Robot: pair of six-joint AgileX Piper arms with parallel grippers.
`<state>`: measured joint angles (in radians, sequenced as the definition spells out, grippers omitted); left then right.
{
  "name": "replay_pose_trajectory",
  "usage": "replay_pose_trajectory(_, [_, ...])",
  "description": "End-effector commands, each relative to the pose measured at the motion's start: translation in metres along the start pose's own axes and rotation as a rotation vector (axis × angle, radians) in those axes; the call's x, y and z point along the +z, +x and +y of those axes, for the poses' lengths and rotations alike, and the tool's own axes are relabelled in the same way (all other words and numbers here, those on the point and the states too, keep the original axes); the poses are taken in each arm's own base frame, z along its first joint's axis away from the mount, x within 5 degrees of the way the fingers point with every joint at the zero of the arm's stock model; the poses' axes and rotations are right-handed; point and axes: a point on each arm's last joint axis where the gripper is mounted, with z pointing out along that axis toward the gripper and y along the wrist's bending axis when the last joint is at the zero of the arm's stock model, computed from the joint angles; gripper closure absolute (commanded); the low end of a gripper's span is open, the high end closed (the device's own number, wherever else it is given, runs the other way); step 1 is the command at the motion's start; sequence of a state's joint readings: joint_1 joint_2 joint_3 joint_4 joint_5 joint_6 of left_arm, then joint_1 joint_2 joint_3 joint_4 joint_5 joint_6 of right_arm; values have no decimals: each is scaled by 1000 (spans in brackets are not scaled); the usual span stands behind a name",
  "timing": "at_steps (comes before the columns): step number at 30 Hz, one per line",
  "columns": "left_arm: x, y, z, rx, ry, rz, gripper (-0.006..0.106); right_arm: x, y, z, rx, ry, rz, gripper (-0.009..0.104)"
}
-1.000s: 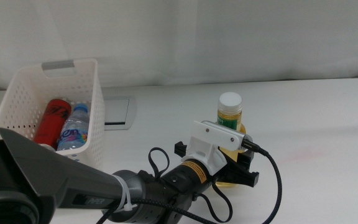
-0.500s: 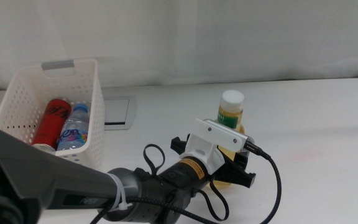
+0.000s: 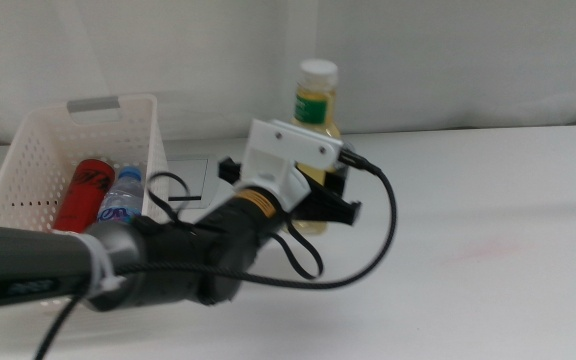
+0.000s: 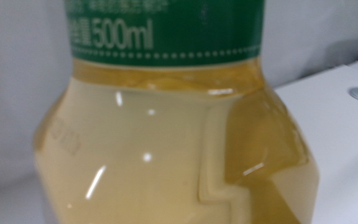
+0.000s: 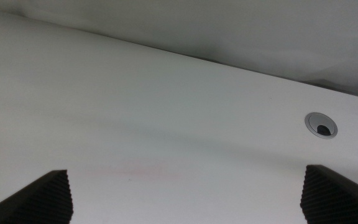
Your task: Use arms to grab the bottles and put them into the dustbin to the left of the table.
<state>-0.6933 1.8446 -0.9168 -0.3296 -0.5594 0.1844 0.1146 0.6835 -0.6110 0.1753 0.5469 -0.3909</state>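
Over the table: left claw (image 3: 320, 200) holds the yellow-liquid bottle (image 3: 313, 118) lifted off the table (image 3: 488, 290), between the middle of the table and the dustbin (image 3: 28, 160).
Left claw, state: clamped on the yellow-liquid bottle at its lower body; the jaws themselves are hidden in the left wrist view, where the bottle's yellow body and green label band fill the picture.
Yellow-liquid bottle, condition: upright, white cap on, no part touching the table as far as the middle view shows.
Dustbin, contents: red soda can (image 3: 85, 191) and small water bottle (image 3: 120, 201) with blue cap, lying side by side and touching.
Dustbin, position: at the table's left end, well apart from the held bottle.
Right claw (image 5: 185, 193): jaws spread wide, nothing between them, waiting over bare table near a round cable hole (image 5: 321, 124); it does not show in the middle view.
Done, by judgement: two of three items are in the dustbin.
Left to do, by judgement: carry the yellow-liquid bottle leftward over the dustbin's rim and let it go; no other bottle shows on the table.
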Motion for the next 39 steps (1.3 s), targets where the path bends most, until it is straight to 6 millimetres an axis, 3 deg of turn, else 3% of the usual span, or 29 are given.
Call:
replay_pose_trajectory(1, [-8, -27, 12, 21, -35, -114, 103, -2, -2, -1, 3, 8, -15, -8])
replay_pose_trajectory(11, [-45, -78, 60, 63, -147, -193, 103, -2, -3, -1, 16, 4, -25, -8])
replay_pose_trajectory(18, [-76, -102, 93, 60, -218, -189, 103, -2, -5, 0, 43, -4, -48, -8])
replay_pose_trajectory(30, [-123, -110, 146, -2, -328, -38, 103, -2, -6, 0, 47, -3, -57, -8])
replay_pose_trajectory(39, [-153, -121, 183, -221, -365, 164, 103, -2, -6, 0, 57, -8, -59, -8])
